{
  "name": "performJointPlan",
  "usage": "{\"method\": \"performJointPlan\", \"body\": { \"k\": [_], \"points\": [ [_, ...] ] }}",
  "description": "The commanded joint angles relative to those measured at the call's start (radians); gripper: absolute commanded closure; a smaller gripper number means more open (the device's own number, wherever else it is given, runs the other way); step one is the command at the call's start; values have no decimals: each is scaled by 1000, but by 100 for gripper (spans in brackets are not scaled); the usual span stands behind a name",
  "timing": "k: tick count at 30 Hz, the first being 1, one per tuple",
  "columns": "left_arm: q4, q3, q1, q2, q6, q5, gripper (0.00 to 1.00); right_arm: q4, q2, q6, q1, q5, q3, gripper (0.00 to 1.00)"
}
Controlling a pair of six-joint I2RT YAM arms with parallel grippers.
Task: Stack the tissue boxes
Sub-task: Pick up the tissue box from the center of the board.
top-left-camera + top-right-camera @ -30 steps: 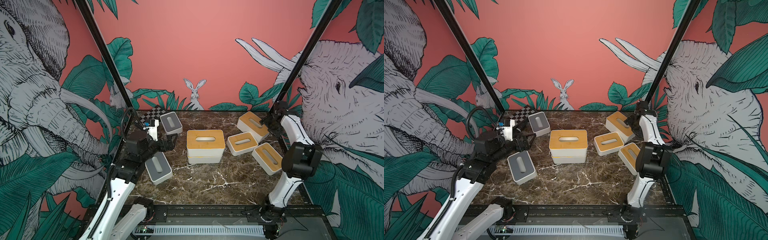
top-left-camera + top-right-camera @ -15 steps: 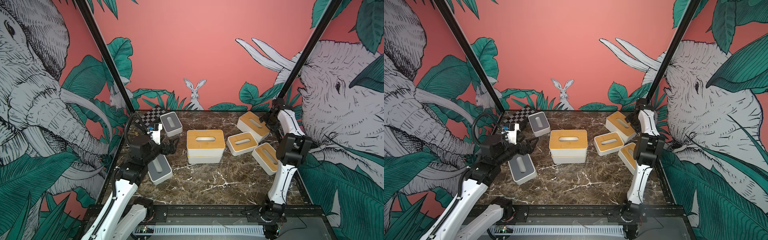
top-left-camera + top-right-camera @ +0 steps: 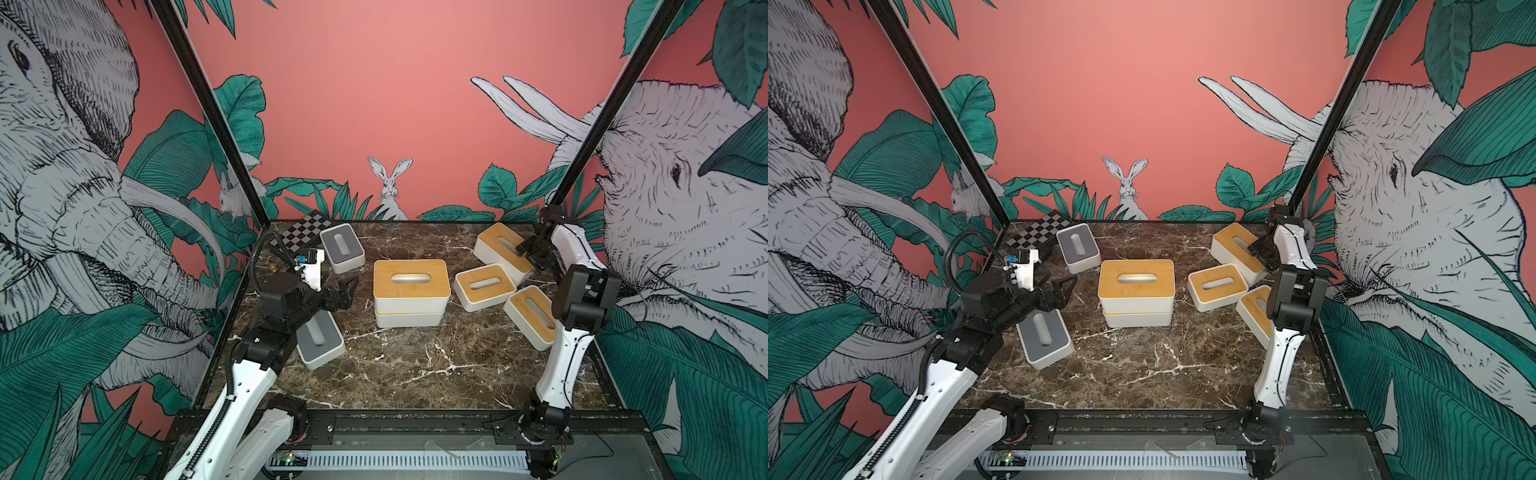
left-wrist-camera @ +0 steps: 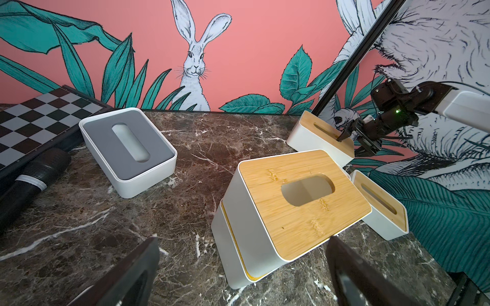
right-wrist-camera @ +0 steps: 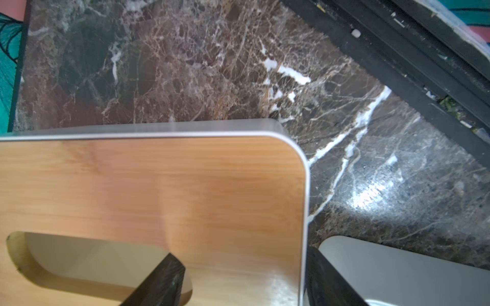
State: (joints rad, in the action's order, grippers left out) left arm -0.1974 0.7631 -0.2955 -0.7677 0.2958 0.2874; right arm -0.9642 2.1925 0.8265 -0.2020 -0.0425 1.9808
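Seven tissue boxes — four bamboo, two grey, one perhaps yellow; left end effector wide, right end effector grip unclear.

I'm steering inside a robot lab cell, not a home. My left arm and right arm rise from a black rail at the near edge, and black frame posts slant up at the corners. Printed jungle walls with an elephant and a rabbit box in a marble-patterned tabletop. On it sit tissue boxes and a checkerboard case.
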Motion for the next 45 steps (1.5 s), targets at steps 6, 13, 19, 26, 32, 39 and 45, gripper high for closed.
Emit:
{"method": "performJointPlan", "body": {
  "k": [6, 13, 19, 26, 32, 39, 45],
  "points": [
    [24, -15, -1, 37, 3, -25, 1, -6, 21, -19, -4, 14, 4, 42],
    [34, -27, -2, 37, 9, -29, 1, -6, 11, -43, -5, 2, 23, 51],
    [36, -38, -1, 55, 11, -46, 0, -5, -15, -71, -13, -25, 49, 68],
    [30, -42, -2, 58, 15, -49, 0, 41, -128, -96, -15, 10, 19, 70],
    [41, -50, -2, 53, 26, -47, 1, 21, -165, -112, -15, 15, 47, 72],
    [38, -46, -2, 51, 35, -41, 0, 33, -213, -109, -13, -49, 45, 74],
    [29, -28, -2, 25, 33, -27, 1, 24, -268, -99, -10, -141, 16, 78]
  ]
}}
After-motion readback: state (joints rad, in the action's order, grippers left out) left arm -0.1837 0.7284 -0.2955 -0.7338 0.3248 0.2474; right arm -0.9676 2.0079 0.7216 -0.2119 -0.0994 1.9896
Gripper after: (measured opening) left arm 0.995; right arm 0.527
